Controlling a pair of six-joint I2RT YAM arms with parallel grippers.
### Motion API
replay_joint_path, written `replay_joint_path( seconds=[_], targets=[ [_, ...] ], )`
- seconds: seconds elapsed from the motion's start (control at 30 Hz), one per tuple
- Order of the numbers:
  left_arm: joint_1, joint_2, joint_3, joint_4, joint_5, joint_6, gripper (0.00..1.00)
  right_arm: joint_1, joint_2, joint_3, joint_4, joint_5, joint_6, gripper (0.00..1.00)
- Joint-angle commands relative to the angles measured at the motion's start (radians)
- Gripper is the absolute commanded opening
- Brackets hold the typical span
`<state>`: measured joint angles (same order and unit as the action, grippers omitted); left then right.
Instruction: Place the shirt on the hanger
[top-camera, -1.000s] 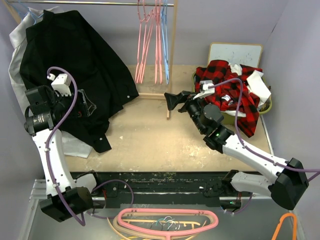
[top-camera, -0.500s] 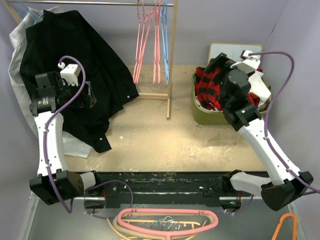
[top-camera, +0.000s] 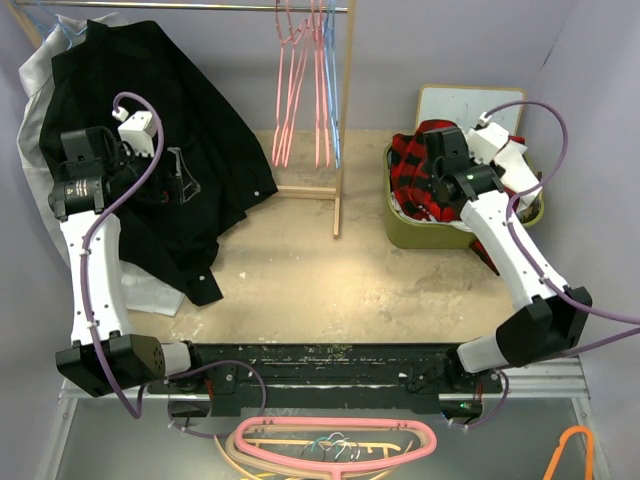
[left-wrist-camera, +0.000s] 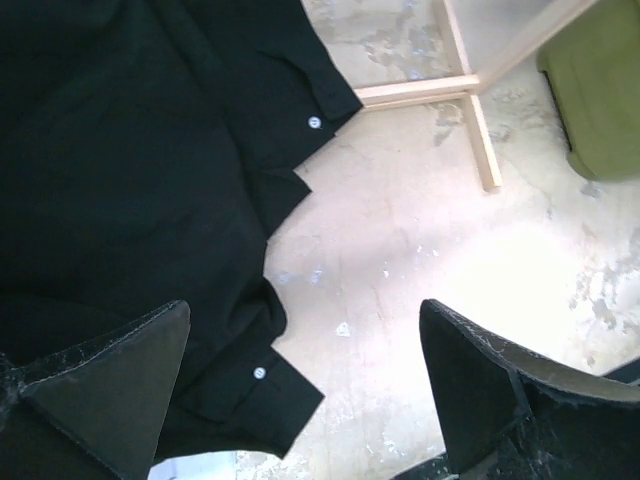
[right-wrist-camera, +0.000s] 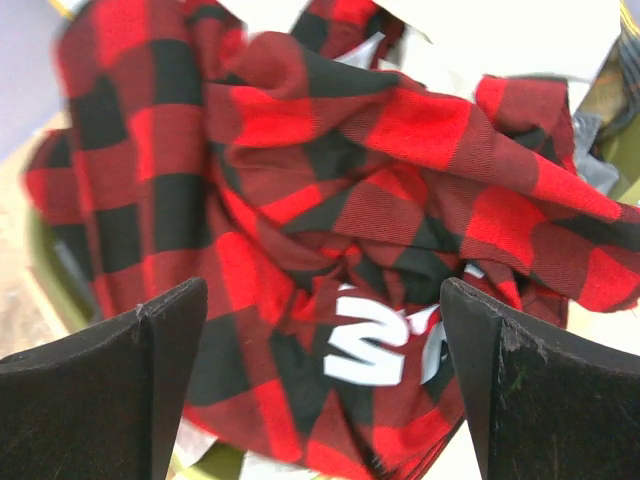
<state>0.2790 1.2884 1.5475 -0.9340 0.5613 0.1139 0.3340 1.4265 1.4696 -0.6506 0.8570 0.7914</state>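
- the surface (top-camera: 300, 270) is showing as a pale, scuffed tan board, and lavender walls are closing it in at the back and both sides.
- a metal rail (top-camera: 200, 7) is running across the back, and a wooden stand (top-camera: 343, 120) is rising to it with its foot resting on the surface.
- a big black shirt (top-camera: 150, 110) is hanging at the left and spreading down onto the surface, lying over a white cloth (top-camera: 28, 90).
- pink hangers (top-camera: 293, 90) are hanging from the rail near the middle.
- the hanger (top-camera: 332, 110), light blue, is hanging just beside them, close to the stand. its hook is pointing up and its long axis seems to be running toward the camera, though it is too thin and edge-on to be sure.
- the shirt (right-wrist-camera: 300, 200) is lying crumpled in a green bin (top-camera: 415, 232) at the right rear of the surface, in front of a white board (top-camera: 470, 105).
- it is bunched up and showing no clear long axis, with white letters facing the right wrist camera.
- the right hand (right-wrist-camera: 320, 300) is hovering just above the shirt, fingers spread wide and holding nothing.
- the left hand (left-wrist-camera: 300, 320) is hanging over the black shirt's hem and the bare surface, fingers spread wide and holding nothing.
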Motion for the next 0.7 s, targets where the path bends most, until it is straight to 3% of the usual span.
replay_joint_path(
  seconds=[0.0,0.2,0.47,0.53,0.57,0.6,0.67],
  targets=[
    [-0.002,-0.004,0.023,-0.024,0.106,0.031,0.99,-0.065,-0.027,-0.003,-0.071,-0.09,0.096,0.99],
    [-0.002,-0.015,-0.024,-0.008,0.112,0.04,0.99,-0.061,-0.066,-0.047,-0.136,-0.116,0.128,0.91],
    [-0.001,-0.018,-0.069,0.008,0.112,0.05,0.99,-0.059,-0.16,-0.234,-0.012,-0.214,0.084,0.77],
    [-0.003,-0.017,-0.075,0.013,0.111,0.05,0.99,-0.059,-0.147,-0.231,-0.003,-0.236,0.082,0.66],
    [-0.002,-0.017,-0.076,0.015,0.11,0.05,0.99,-0.059,-0.145,-0.232,0.022,-0.25,0.066,0.55],
    [-0.002,-0.017,-0.078,0.016,0.108,0.05,0.99,-0.059,-0.146,-0.236,0.044,-0.27,0.054,0.36],
    [-0.002,-0.017,-0.083,0.018,0.103,0.054,0.99,-0.059,-0.152,-0.24,0.097,-0.301,0.027,0.23]
  ],
)
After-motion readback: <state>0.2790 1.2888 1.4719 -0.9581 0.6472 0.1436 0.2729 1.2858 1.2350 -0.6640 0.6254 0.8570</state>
